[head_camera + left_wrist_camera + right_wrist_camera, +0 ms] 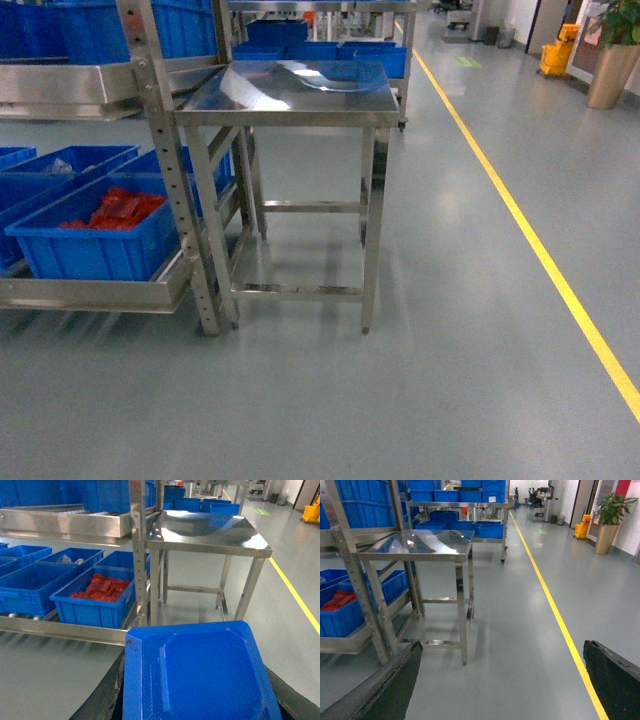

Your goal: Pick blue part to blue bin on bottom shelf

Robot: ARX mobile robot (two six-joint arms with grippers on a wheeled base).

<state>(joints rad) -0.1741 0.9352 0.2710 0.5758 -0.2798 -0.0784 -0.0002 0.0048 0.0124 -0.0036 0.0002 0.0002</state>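
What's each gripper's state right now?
Left gripper: jaws shut on the flat bright-blue plastic part.
Right gripper: jaws open wide, nothing between them.

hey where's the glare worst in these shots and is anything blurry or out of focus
Head view: strong glare on the steel table top, floor reflections soft. Left wrist view: same tabletop shines; the blue part close up looks slightly soft. Right wrist view: right gripper's dark fingers blurred at the corners.
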